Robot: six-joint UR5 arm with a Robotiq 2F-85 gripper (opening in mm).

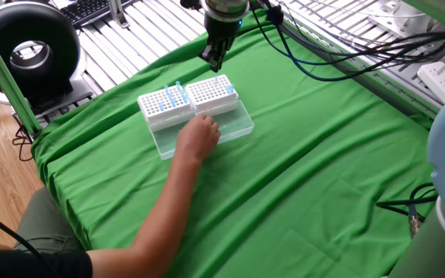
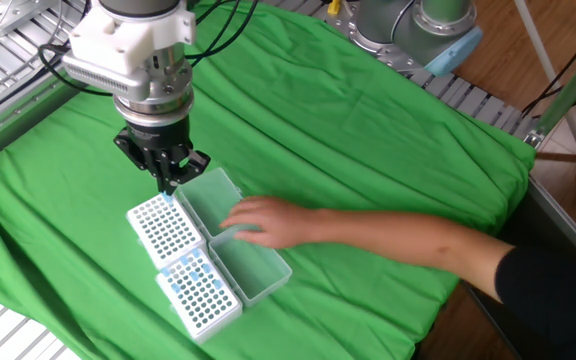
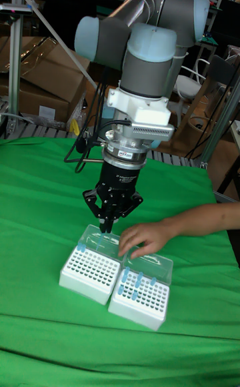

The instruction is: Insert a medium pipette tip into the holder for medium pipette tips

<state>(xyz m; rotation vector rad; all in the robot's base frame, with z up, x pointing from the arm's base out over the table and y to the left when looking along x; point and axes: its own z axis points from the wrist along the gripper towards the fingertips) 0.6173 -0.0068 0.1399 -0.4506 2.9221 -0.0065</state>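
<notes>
In one fixed view, a person's bare forearm is reaching up from the lower left of the frame, and the hand (image 1: 199, 137) is resting on the clear hinged lids (image 1: 234, 123), which are lying open and flat on the green cloth (image 1: 307, 170) along the near long side of two white racks. Just behind the hand, the holder for medium pipette tips (image 1: 211, 93) is sitting left of centre in the upper half of the frame. It is a white rectangular block with a fine grid of small holes, most of them looking empty, with a few blue tips at its right end. Its short end is touching the second rack (image 1: 163, 106) on its left, which is carrying a cluster of blue tips. The holder's long axis is running along that shared row, rising slightly toward the upper right, and its holes are facing straight up. Beyond the holder's far edge, the gripper (image 1: 215, 60) is hanging point-down, just above it and not touching. Its fingers are drawn close together, but I cannot tell whether they are pinching anything. Open green cloth is spreading wide to the right and below, while metal rails (image 1: 130, 38) and black cables (image 1: 323, 62) are bordering the cloth's far edge.
</notes>
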